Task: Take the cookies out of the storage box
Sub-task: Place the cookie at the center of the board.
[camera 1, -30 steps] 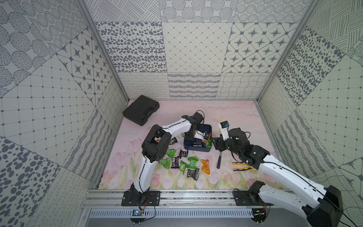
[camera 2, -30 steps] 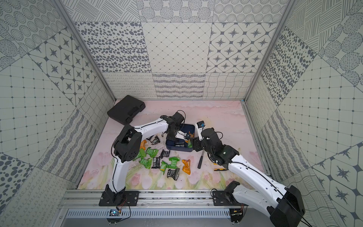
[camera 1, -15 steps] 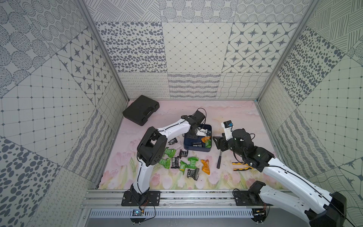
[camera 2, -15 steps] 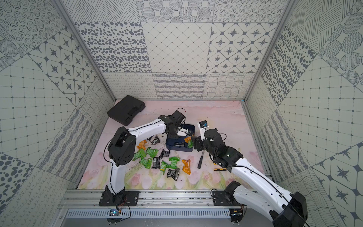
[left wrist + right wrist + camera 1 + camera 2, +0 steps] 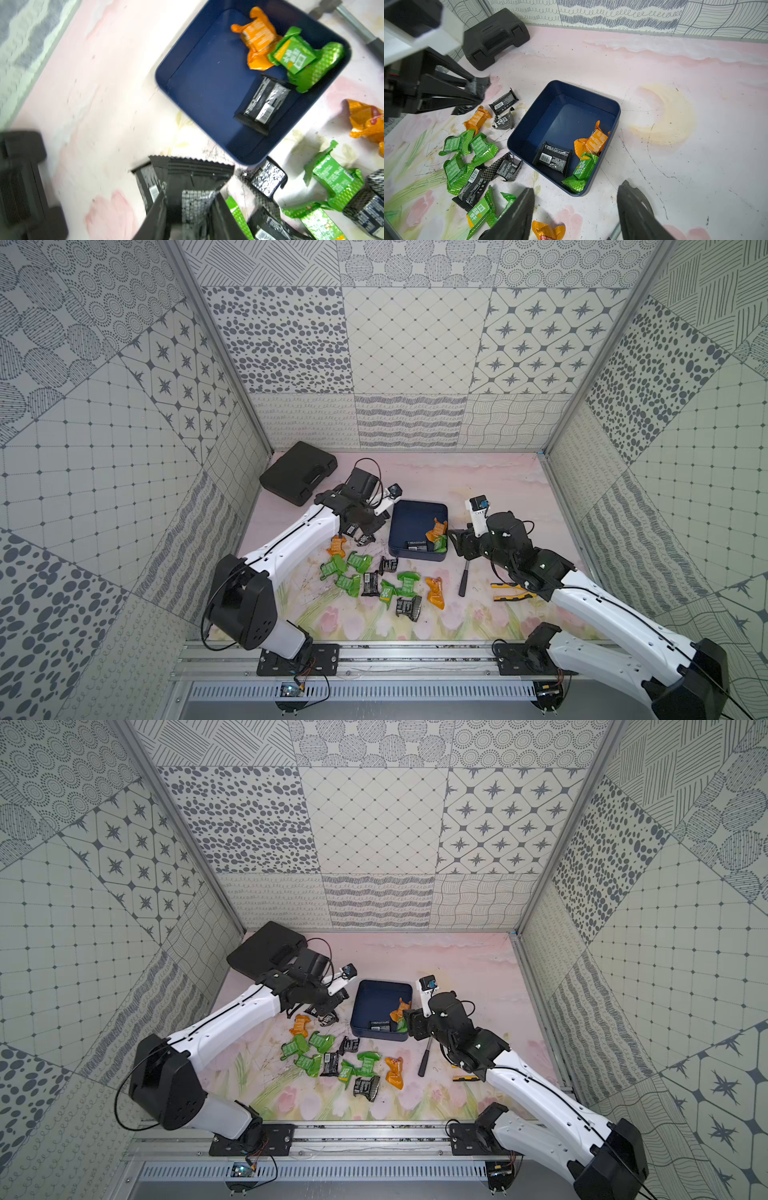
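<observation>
The left claw (image 5: 190, 209) has swung out of the box (image 5: 409, 518) toward the surface's (image 5: 478, 481) left edge, clamped on 1 black cookie (image 5: 187, 172). 3 cookies (image 5: 553, 159) remain inside; the right claw (image 5: 576, 193) hangs open, empty.

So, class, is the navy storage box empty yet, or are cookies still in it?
Not empty. An orange packet, a green packet and a black packet lie inside the storage box, crowded toward one corner.

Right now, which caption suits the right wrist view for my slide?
Open right gripper near a blue box with one black packet, one orange packet and one green packet inside.
</observation>
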Robot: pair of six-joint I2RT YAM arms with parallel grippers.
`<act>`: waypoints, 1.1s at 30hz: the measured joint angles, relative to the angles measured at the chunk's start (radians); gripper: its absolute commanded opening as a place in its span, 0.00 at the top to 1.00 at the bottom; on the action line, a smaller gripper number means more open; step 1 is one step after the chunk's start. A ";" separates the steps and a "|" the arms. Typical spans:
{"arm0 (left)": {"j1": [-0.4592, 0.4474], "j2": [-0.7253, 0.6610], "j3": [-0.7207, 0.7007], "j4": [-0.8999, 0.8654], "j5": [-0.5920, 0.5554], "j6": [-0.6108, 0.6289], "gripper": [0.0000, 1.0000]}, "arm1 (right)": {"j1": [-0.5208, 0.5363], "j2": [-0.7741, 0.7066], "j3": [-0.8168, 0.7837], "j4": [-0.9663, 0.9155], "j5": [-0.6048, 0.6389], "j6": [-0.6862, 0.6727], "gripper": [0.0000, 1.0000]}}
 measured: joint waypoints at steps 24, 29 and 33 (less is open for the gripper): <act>0.502 0.159 -0.115 0.020 0.032 -0.285 0.73 | 0.000 0.038 -0.020 0.013 -0.024 0.055 0.35; 0.501 0.263 -0.058 0.034 0.002 -0.289 0.72 | 0.000 0.038 -0.021 0.013 -0.023 0.058 0.35; 0.489 0.321 -0.035 0.039 -0.027 -0.289 0.70 | 0.000 0.040 -0.021 0.013 -0.023 0.058 0.34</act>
